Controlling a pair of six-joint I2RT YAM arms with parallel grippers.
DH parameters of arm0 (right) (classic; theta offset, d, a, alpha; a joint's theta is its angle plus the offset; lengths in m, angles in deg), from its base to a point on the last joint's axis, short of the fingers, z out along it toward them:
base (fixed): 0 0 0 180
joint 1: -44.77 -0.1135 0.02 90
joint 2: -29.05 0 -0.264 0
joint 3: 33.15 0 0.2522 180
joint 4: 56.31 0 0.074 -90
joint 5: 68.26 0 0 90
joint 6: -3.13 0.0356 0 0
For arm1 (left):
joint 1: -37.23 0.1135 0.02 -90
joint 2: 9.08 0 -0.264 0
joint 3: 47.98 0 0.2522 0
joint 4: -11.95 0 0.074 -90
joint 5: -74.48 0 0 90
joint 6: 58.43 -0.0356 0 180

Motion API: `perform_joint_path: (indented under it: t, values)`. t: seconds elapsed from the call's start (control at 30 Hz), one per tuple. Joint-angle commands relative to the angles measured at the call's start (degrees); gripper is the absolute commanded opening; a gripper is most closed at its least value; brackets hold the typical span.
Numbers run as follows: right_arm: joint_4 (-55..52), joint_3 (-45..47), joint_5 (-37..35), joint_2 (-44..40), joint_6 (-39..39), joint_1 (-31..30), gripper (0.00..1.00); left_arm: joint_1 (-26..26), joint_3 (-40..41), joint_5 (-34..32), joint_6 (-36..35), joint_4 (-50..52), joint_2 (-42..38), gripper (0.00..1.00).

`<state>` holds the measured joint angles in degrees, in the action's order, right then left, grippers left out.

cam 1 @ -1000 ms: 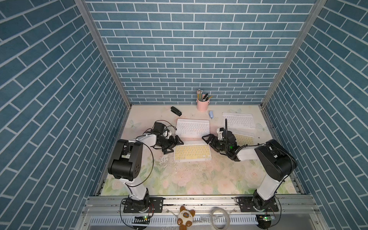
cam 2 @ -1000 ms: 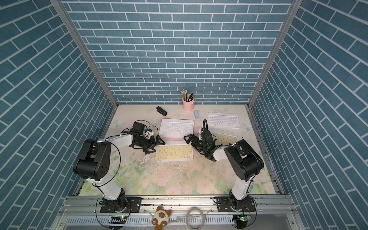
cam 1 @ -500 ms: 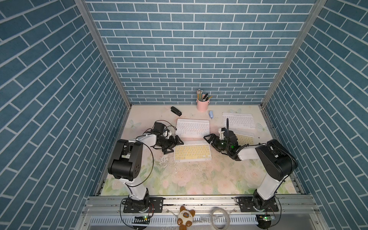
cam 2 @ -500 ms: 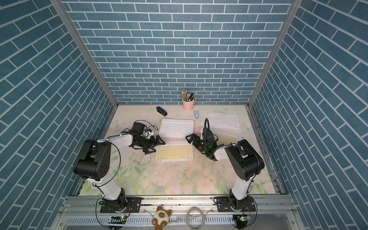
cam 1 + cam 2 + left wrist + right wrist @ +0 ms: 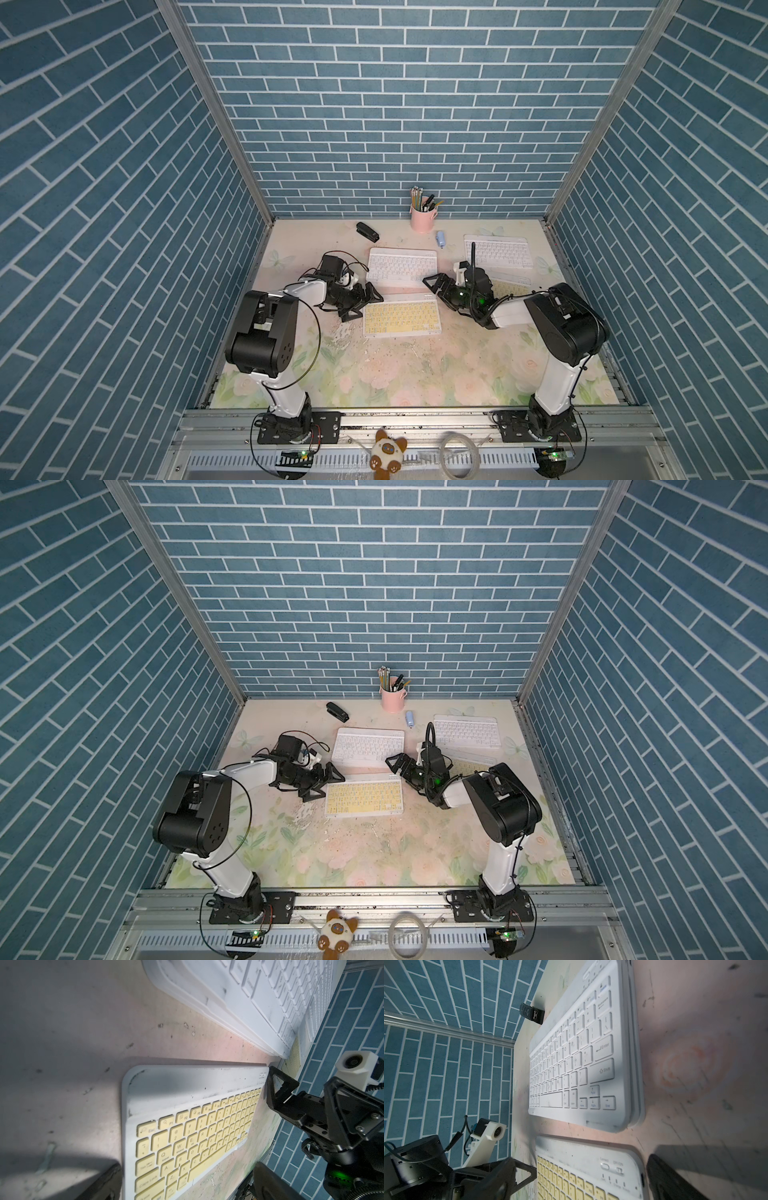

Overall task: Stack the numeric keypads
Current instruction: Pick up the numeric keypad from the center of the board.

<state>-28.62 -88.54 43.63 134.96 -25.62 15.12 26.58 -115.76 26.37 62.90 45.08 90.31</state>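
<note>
Keypads (image 5: 401, 318) on floral tabletop (image 5: 415, 374), brick walls (image 5: 395, 104)

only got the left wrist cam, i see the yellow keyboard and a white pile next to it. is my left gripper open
Observer: Yes, the left gripper is open at the yellow keyboard's left end, holding nothing.
Operator: whats behind the white pile
Observer: A pink cup of pencils stands by the back wall.
Operator: anything else loose back there
Observer: A black stapler lies left of the cup.
</note>
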Motion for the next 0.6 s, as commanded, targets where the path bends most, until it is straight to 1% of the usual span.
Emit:
perform_joint_path:
  t: [0.0,0.27,0.47,0.57]
  values:
    - [0.54,0.78,0.36,0.56,1.14,-0.84,0.99,-0.51,1.45,-1.50,-0.19,2.47,2.60,1.00]
    - [1.86,1.63,0.17,-0.62,1.87,-1.55,0.99,-0.59,1.46,-1.55,-0.12,2.39,2.57,1.00]
    - [11.27,4.71,1.29,0.01,3.45,-1.61,0.99,-0.52,1.44,-1.63,-0.14,2.53,2.61,1.00]
    - [14.22,6.21,1.75,-0.09,3.48,-1.57,0.99,-0.52,1.34,-1.70,-0.19,2.51,2.65,0.99]
